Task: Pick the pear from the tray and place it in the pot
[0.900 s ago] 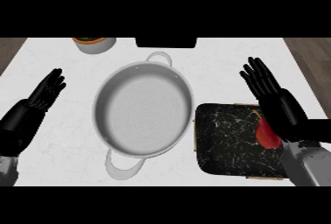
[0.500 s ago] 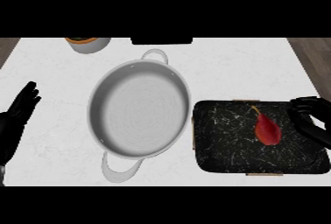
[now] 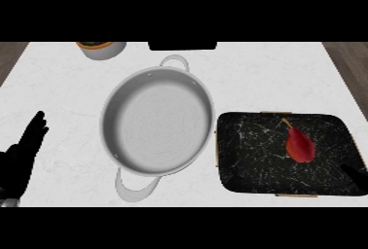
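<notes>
The right hand [image 3: 357, 173] has backed off: 0.9 s ago it hung right over the pear, 0.5 s ago it sat just beside the tray's right edge, and now I see only a dark sliver of it at the tray's near right corner, almost out of view. From that sliver I cannot tell whether it is open or shut. It holds nothing that I can make out. The left hand [image 3: 26, 154] has also sunk toward the lower left edge and rests there open, fingers straight and pointing away from me, well apart from the pot [image 3: 158, 121]. The pear [image 3: 300, 144] has not shifted. It lies on its side on the tray [image 3: 244, 160], a little right of the tray's middle, with no hand touching it. The pot stands just left of the tray on the counter [image 3: 64, 87], with nothing in it. So I judge the pick not yet begun, and the right hand needs a fresh approach. The pear's long axis runs diagonally, mostly near to far. Its thin stem end points away from me and slightly left, toward the pot's side, and its fat end lies nearer me and to the right.
</notes>
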Tool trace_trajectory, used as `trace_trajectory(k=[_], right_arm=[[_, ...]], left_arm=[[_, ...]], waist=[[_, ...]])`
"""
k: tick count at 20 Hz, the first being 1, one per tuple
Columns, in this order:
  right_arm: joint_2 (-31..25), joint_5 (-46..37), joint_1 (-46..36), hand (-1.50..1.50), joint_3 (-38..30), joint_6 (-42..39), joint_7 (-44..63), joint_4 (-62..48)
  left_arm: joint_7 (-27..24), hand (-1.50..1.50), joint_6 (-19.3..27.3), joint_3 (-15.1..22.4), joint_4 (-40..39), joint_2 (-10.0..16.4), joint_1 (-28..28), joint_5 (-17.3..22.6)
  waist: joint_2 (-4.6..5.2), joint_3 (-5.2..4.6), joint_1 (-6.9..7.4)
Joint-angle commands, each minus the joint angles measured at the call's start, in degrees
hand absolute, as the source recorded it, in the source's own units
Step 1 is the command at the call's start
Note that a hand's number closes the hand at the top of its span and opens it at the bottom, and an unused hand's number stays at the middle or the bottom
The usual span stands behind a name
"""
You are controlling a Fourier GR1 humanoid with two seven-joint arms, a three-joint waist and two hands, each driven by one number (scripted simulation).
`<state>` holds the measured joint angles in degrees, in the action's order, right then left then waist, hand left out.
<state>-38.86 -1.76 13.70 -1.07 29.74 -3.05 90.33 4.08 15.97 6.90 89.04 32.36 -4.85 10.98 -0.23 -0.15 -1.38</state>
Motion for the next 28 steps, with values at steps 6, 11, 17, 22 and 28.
trace_trajectory(k=[6,11,17,22,28], right_arm=[[-11.0,-3.1,0.3,-1.50,2.5,-11.9,24.3,14.2],[-18.8,2.2,-11.8,-1.50,4.1,-26.2,35.7,9.7],[-18.9,6.0,-18.6,-1.50,12.6,-39.2,47.7,7.8],[-11.8,6.8,-31.0,-1.50,17.2,-45.4,54.6,-1.3],[-4.7,4.3,-38.7,-1.50,16.7,-52.1,55.0,-11.1]], left_arm=[[-0.4,0.00,-1.4,-0.8,-3.6,-1.6,2.6,-1.8],[1.5,0.00,-2.2,-0.3,-4.7,-2.3,6.6,-2.0],[1.8,0.00,-2.1,0.6,-2.5,-3.0,4.4,-2.9],[-2.4,0.00,-4.2,-0.3,-4.1,-3.7,1.8,-2.8],[4.6,0.00,-3.2,-1.2,0.0,-4.5,4.5,-5.3]], waist=[[0.21,0.04,1.29],[0.70,0.02,2.72],[0.59,0.07,3.68],[0.64,0.11,3.87],[0.36,0.17,2.38]])
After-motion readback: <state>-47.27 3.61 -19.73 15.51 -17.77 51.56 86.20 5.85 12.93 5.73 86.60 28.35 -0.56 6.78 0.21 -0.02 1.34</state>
